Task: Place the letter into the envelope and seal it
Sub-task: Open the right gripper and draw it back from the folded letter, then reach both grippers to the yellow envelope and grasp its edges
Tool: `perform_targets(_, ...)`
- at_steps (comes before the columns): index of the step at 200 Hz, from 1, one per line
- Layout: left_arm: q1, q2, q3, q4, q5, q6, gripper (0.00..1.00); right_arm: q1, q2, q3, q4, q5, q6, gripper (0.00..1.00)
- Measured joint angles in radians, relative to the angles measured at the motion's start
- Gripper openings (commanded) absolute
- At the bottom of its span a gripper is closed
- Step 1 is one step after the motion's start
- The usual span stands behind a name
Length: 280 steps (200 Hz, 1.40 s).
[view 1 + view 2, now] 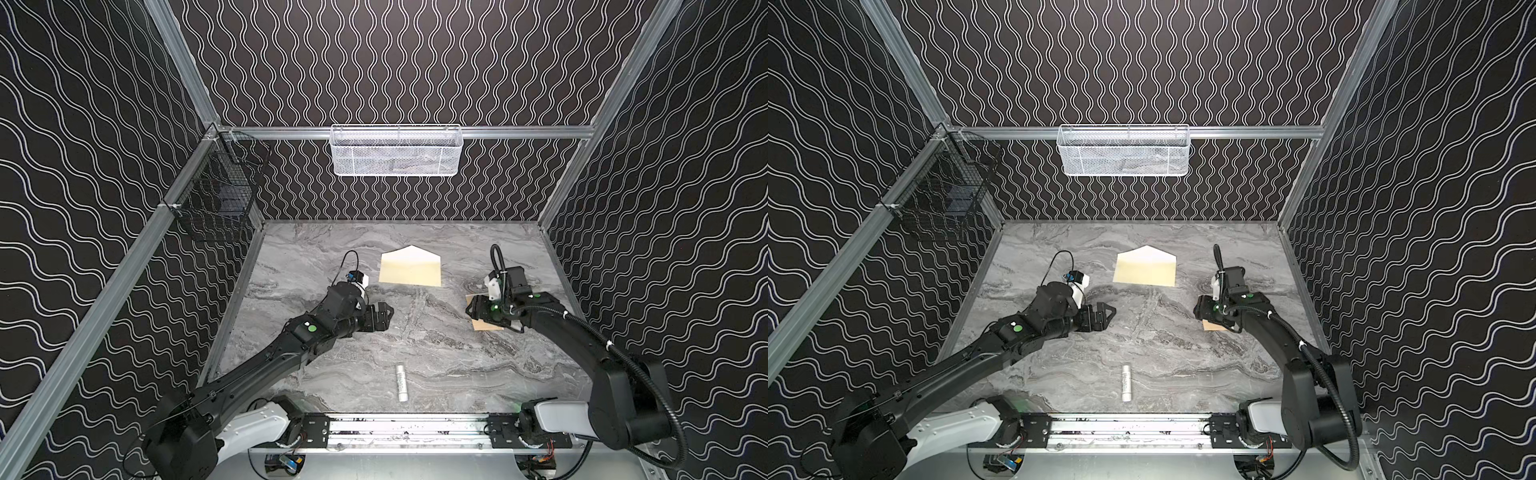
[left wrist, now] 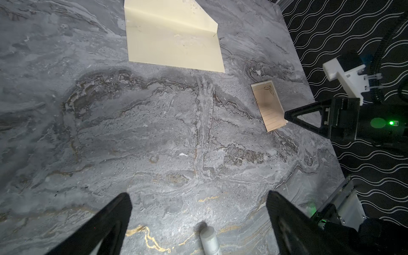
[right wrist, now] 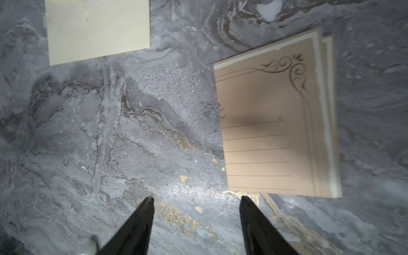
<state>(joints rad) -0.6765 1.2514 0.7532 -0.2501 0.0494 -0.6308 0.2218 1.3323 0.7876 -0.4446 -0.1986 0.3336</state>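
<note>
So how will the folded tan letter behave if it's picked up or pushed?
Probably light and floppy: the letter is thin paper folded into layers whose edges fan apart. Lying flat on the smooth table, it likely slides rather than lifts when nudged. The fold may spring open if gripped by one layer.

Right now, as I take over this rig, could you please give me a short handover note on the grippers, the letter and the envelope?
Left gripper: open, empty, above the grey marble table, left of centre.
Right gripper: open, nothing between its jaws, at the edge of the tan folded paper letter with a dark ornamental border, which lies flat on the table's right side.
Pale cream paper envelope: back centre, pointed flap open, apart from the letter.
Small white cylindrical stick: near the front edge, untouched.
Done: the letter is folded.
Left: pick it up, slide it into the envelope, seal the flap.
</note>
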Motion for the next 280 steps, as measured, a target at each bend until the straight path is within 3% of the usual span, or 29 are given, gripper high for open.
perform_targets(71,0.002,0.027,0.006,-0.040,0.014,-0.021,0.99,0.040,-0.056,-0.178,0.137,0.029,0.085,0.66)
perform_targets(210,0.002,0.023,-0.004,-0.042,0.031,-0.025,0.99,0.042,-0.032,-0.249,0.246,0.010,0.127,0.67)
perform_targets(244,0.037,0.122,0.044,-0.027,0.032,-0.018,0.99,0.046,-0.046,-0.171,0.249,-0.009,0.116,0.67)
perform_targets(280,0.156,0.379,0.244,-0.006,0.083,0.020,0.95,0.011,0.206,0.119,0.288,-0.037,0.072,0.67)
